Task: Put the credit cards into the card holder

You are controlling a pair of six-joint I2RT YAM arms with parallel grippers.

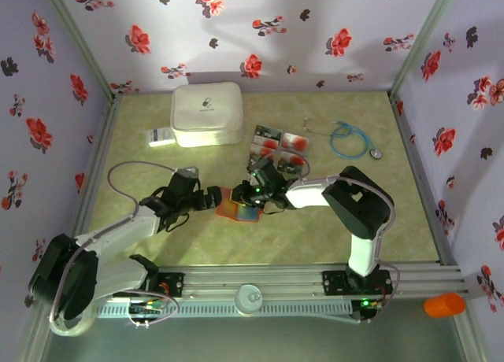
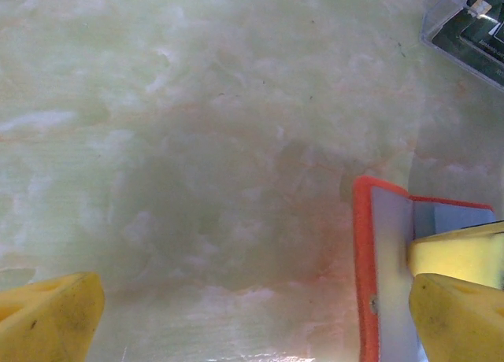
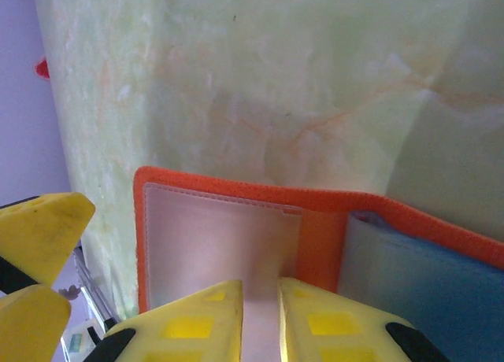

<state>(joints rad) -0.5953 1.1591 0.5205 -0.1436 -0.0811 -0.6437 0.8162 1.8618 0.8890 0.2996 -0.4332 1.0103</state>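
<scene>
The card holder (image 1: pixel 236 211) lies open mid-table, orange-red rim with bluish-grey inside (image 3: pixel 425 275). My left gripper (image 1: pixel 211 198) is at its left edge and stands wide open (image 2: pixel 256 315); one yellow finger (image 2: pixel 461 319) hovers over the holder's pale flap (image 2: pixel 387 244), the other over bare table. My right gripper (image 1: pixel 253 193) hovers over the holder's pale pocket (image 3: pixel 213 236), its jaws (image 3: pixel 260 287) a narrow gap apart with nothing seen between them. The credit cards (image 1: pixel 277 144) lie in a cluster behind the holder; one corner shows in a clear sleeve (image 2: pixel 472 31).
A big white rounded case (image 1: pixel 206 114) and a white barcode label (image 1: pixel 161 137) sit at the back left. A stethoscope (image 1: pixel 346 138) lies at the back right. An orange cylinder (image 1: pixel 443 304) is outside the table's front right. Flowered walls enclose three sides.
</scene>
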